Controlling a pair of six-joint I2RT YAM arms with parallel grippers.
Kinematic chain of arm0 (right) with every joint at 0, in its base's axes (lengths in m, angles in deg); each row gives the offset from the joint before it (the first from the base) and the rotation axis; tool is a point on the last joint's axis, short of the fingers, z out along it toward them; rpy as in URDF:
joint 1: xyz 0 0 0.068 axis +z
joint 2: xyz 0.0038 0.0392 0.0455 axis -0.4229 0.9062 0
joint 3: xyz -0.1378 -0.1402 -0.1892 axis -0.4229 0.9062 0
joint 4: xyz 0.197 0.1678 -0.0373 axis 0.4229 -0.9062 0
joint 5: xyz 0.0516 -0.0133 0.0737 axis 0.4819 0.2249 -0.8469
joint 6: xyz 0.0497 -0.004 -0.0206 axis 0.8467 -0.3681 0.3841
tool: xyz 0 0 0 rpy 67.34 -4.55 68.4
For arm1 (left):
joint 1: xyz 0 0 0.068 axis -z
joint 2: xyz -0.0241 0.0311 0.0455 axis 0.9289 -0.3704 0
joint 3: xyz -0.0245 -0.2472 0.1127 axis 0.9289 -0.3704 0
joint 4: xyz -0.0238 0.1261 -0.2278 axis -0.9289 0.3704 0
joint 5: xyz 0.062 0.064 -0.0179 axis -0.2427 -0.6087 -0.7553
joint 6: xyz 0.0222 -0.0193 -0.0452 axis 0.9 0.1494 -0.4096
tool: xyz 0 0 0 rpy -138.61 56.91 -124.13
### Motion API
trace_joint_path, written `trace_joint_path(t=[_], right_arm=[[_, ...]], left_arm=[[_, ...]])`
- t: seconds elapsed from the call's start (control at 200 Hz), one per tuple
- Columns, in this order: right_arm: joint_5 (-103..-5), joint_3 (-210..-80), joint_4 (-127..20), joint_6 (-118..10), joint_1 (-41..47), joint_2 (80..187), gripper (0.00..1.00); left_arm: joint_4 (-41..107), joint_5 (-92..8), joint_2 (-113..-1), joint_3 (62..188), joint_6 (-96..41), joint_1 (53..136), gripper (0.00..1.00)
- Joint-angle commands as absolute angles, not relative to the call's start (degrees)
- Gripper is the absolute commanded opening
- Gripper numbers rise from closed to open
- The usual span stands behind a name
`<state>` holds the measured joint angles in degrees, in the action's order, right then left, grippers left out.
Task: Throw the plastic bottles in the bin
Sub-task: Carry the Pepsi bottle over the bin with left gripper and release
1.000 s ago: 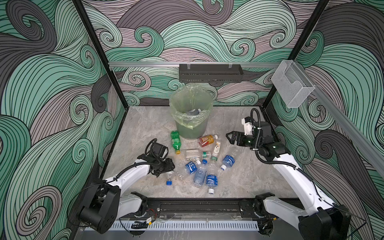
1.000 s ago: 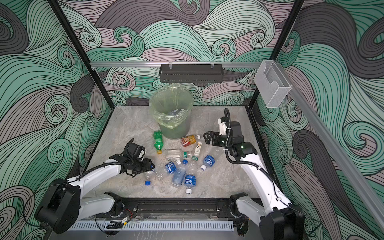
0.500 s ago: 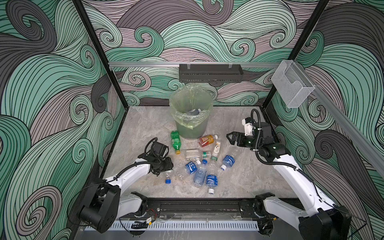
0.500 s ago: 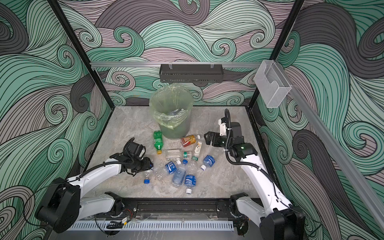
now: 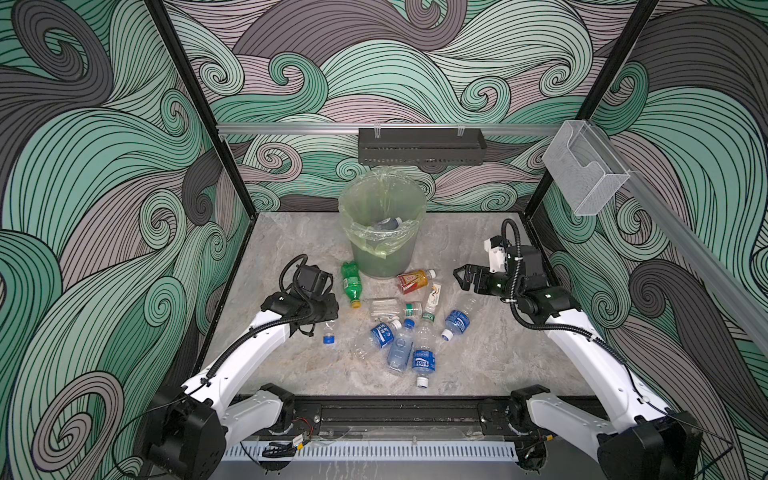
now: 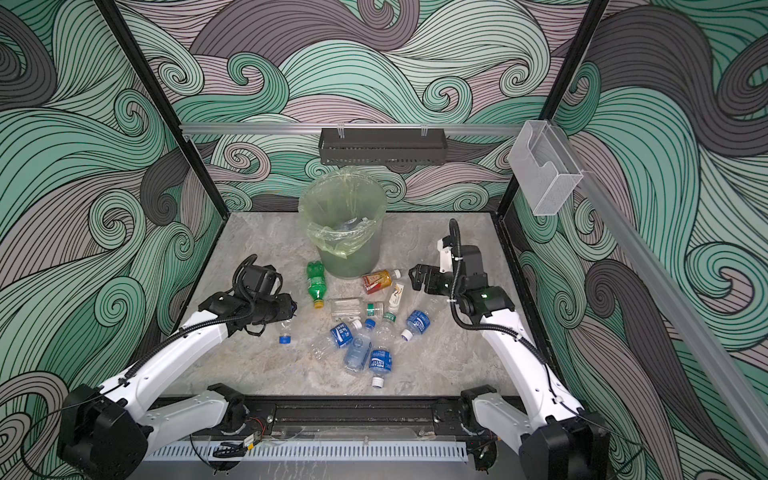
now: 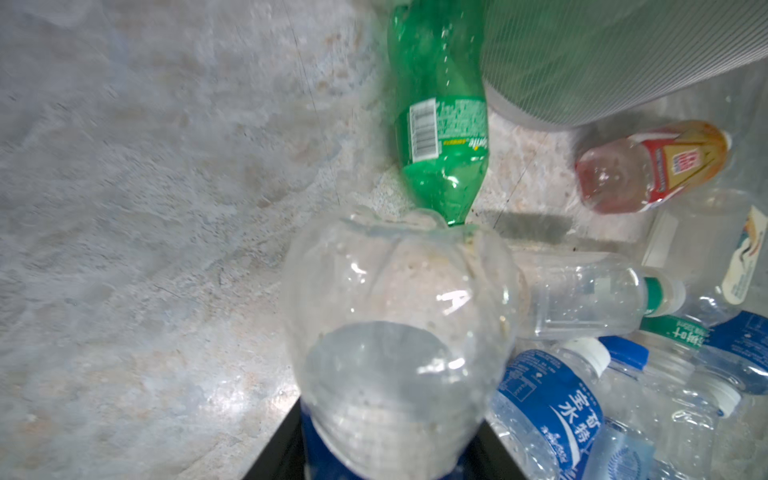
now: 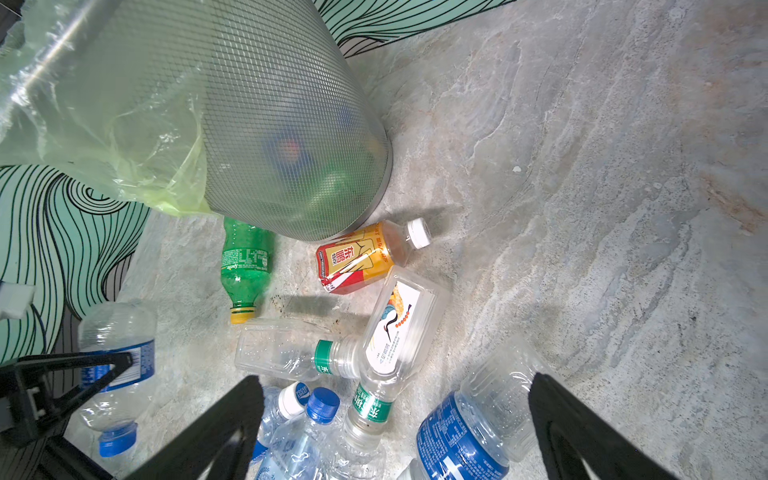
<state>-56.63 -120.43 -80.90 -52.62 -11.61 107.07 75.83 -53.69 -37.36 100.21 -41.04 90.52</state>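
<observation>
The round grey-green mesh bin (image 5: 384, 262) with its pale yellow-green bag stands at upper centre of both top views. At least one bottle (image 5: 388, 224) already lies inside, and dim coloured shapes show through its wall in the right wrist view. Most of the work looks left to do. Roughly ten plastic bottles lie on the grey stone-look surface (image 5: 498, 353) just below the bin. Among them are a green bottle (image 5: 350, 282), an amber bottle with a red label (image 5: 413, 279), a squared clear bottle with a white label (image 5: 432, 297) and a touching heap of blue-labelled clear bottles (image 5: 423, 361).

The left pincer (image 5: 327, 318), left of the heap, is clamped on a clear bottle with a blue label and blue cap (image 5: 328, 332), held cap down. I cannot tell whether it is off the surface. The right pincer (image 5: 464, 279), at centre right, stands wide apart and empty.

Bare surface lies left of and below the heap. The green bottle lies between the left pincer and the bin, so the carry likely has to go up over the tall rim. A black perforated tray (image 5: 419, 145) on the back wall above the bin limits height there.
</observation>
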Motion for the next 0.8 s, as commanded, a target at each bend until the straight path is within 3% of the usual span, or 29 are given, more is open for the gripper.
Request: trace_joint_path(t=[0.0,0.23,0.45,0.626,0.761,0.796], right_arm=[[-54.69,-119.78,-82.78,-53.21,-11.95,106.75,1.00],[-53.47,-118.44,-83.34,-53.00,-11.92,106.68,1.00],[-53.35,-117.18,-83.51,-52.37,-11.91,107.02,1.00],[-53.76,-116.59,-84.81,-51.77,-11.91,108.19,0.99],[-54.42,-114.87,-84.47,-49.74,-11.92,107.08,0.99],[-54.71,-114.51,-84.53,-49.49,-11.92,106.42,0.99]], left_arm=[[80.35,-58.31,-34.63,104.44,-37.89,90.53,0.44],[76.37,-59.84,-29.69,108.06,-34.35,90.58,0.44],[76.33,-57.65,-33.96,118.42,-32.23,90.58,0.44],[70.27,-48.56,-44.90,135.79,-31.01,90.43,0.45],[67.56,-39.97,-59.38,154.03,-32.21,90.44,0.45],[69.17,-38.92,-63.12,158.96,-32.43,90.42,0.50]])
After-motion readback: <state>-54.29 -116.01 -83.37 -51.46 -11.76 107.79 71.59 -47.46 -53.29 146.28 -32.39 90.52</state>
